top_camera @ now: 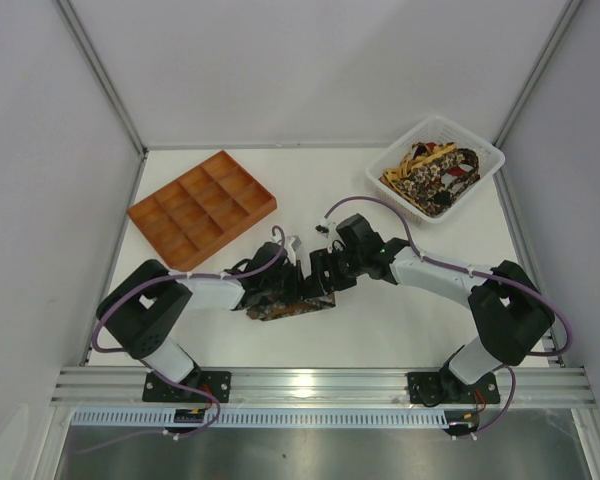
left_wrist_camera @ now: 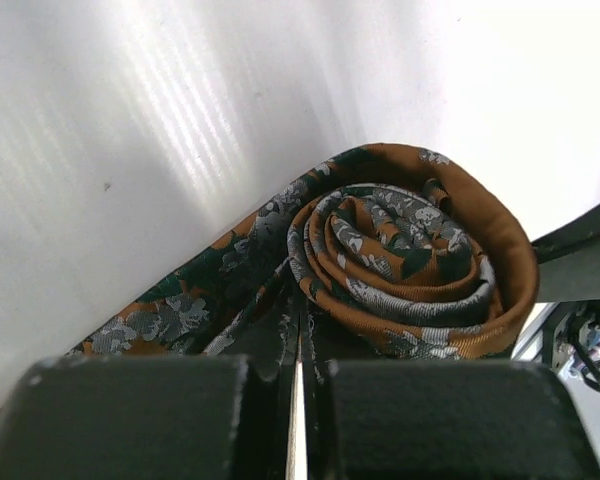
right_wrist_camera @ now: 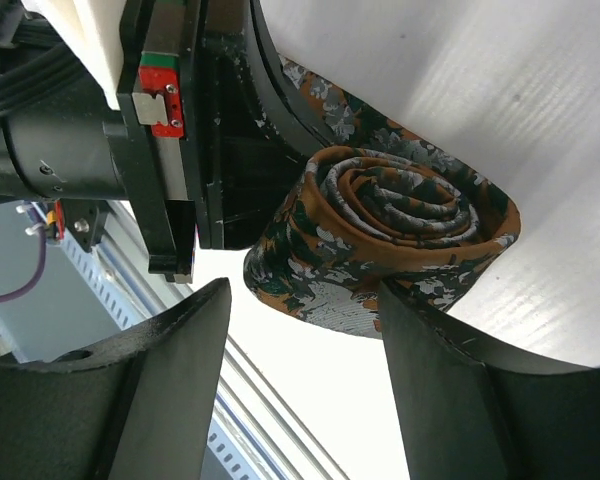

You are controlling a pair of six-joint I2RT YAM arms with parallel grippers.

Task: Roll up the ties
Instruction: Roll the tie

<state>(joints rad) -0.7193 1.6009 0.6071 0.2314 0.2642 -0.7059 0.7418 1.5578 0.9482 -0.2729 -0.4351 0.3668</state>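
A rust-orange tie with dark green and grey flowers [top_camera: 292, 306] lies near the table's front, wound into a spiral roll [left_wrist_camera: 410, 250] with its loose tail running off to the left. My left gripper [left_wrist_camera: 302, 335] is shut, pinching the tie's fabric right beside the roll. My right gripper [right_wrist_camera: 305, 300] faces the roll [right_wrist_camera: 400, 215] from the other side with its jaws open. One finger [right_wrist_camera: 450, 350] touches the roll's outer layer and the other stands apart. In the overhead view both grippers meet over the tie, the left gripper [top_camera: 278, 286] and the right gripper [top_camera: 318, 276] almost touching.
A white basket [top_camera: 485, 152] at the back right holds more patterned ties [top_camera: 435, 175] in a heap. An orange compartment tray [top_camera: 202, 208] sits at the back left. The left gripper's body [right_wrist_camera: 180, 130] fills the upper left of the right wrist view. The table's metal front rail [top_camera: 320, 382] runs along the near edge by the arms' bases.
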